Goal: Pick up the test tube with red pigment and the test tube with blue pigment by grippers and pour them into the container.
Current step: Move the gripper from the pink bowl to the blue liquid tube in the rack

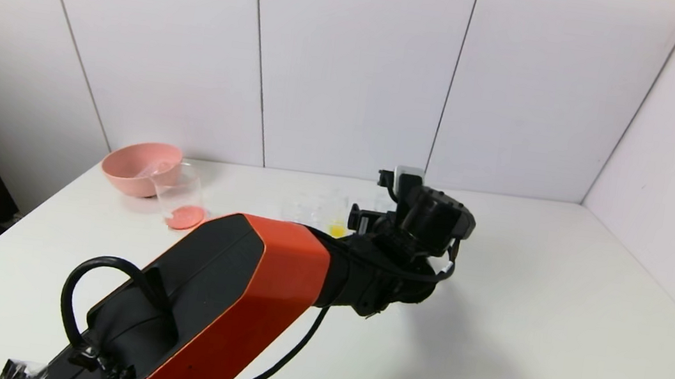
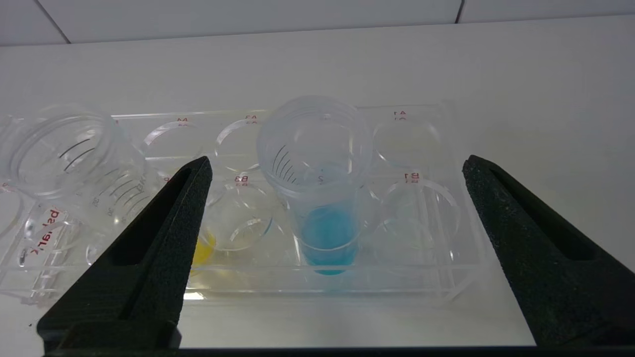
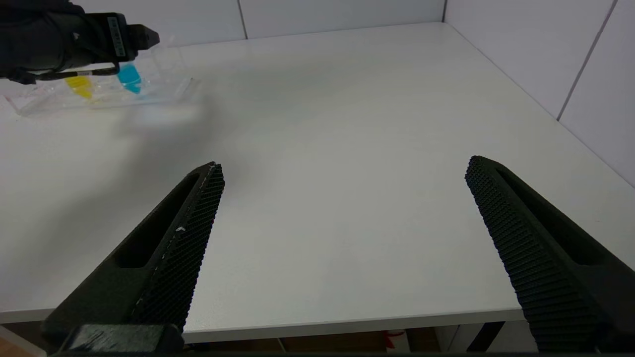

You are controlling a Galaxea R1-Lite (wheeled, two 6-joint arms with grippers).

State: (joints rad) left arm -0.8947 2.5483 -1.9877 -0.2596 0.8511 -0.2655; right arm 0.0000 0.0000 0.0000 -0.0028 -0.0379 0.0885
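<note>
Clear rack: one blue-pigment tube, one yellow tube. Left gripper wide open, straddling the blue-pigment tube; right gripper wide open, holding nothing. One pink bowl beside one beaker.

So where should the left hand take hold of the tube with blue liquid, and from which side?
Grip the test tube with blue pigment on its clear upper wall, above the rack. It stands upright, so the open left hand, already facing it, should come in level, one finger on each side.
</note>
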